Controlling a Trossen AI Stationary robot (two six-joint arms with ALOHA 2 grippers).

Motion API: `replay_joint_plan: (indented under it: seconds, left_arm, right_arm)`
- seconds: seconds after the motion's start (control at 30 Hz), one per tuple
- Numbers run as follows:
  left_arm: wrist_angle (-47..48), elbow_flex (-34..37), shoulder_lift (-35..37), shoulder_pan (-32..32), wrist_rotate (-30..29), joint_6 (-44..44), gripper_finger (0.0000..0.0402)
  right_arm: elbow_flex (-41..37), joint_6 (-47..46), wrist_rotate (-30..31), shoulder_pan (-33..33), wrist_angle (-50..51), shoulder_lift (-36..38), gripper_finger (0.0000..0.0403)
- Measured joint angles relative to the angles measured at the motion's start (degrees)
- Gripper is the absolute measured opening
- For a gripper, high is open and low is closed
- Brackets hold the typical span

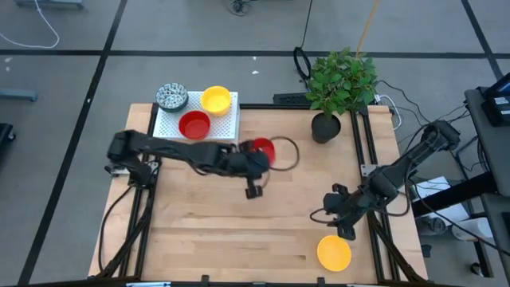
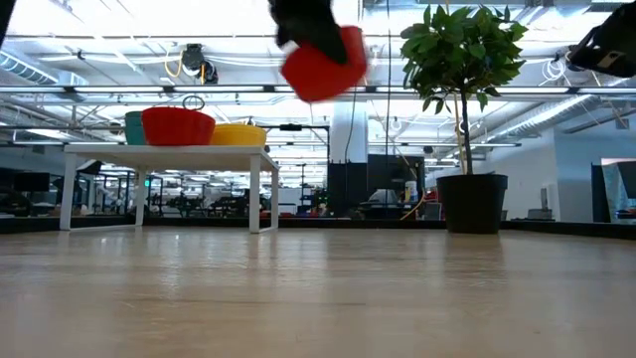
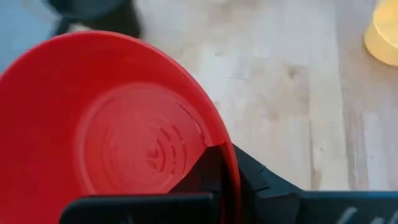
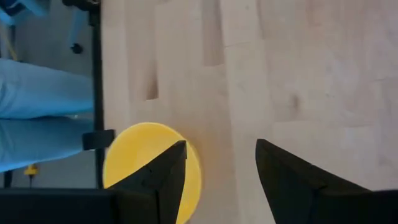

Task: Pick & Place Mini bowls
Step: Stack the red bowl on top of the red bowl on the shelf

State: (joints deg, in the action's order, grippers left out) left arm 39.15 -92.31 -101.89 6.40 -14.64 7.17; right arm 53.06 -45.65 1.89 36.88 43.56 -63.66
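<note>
I count five mini bowls: two red (image 1: 194, 125) (image 1: 264, 150), two yellow (image 1: 215, 100) (image 1: 334, 252), one blue-speckled white (image 1: 171, 96). One white rack (image 1: 225, 127). One potted plant (image 1: 339, 88). Two arms.

A white perforated rack (image 1: 223, 125) sits on the far left part of the wooden desk (image 1: 223, 231), and in the low view it shows as a small white table on legs. A green leafy plant (image 1: 341, 80) in a black pot (image 1: 324, 128) stands at the far right of the desk, well apart from the rack. Just beyond the far edge lies a black cable loop (image 1: 302, 62) on the grey floor (image 1: 159, 28), and pale blue cloth (image 4: 43, 118) shows past the desk's near edge.
</note>
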Motion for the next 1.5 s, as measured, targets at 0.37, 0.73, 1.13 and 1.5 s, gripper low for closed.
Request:
replay_joint_plan:
  seconds: [0.37, 0.73, 1.13, 1.5]
  left_arm:
    - [25.14, -0.02, 14.57, -5.92, -9.91, 17.08, 0.0008]
    - [45.10, -0.04, 15.35, -16.20, -11.34, 23.95, 0.0014]
    - [46.47, -0.02, 14.13, -24.33, -10.40, 21.11, 0.0016]
    - [45.67, -0.02, 14.13, -26.71, -9.11, 21.40, 0.0012]
  right_arm:
    - [0.00, -2.42, 5.92, 5.32, -4.01, -0.02, 0.0180]
    - [0.00, -3.21, 12.18, 5.77, -5.68, -0.02, 0.0180]
    - [0.00, -13.19, 13.25, 6.99, -6.13, -0.02, 0.0180]
    - [0.00, -15.21, 17.82, 7.61, -6.04, -0.61, 0.0180]
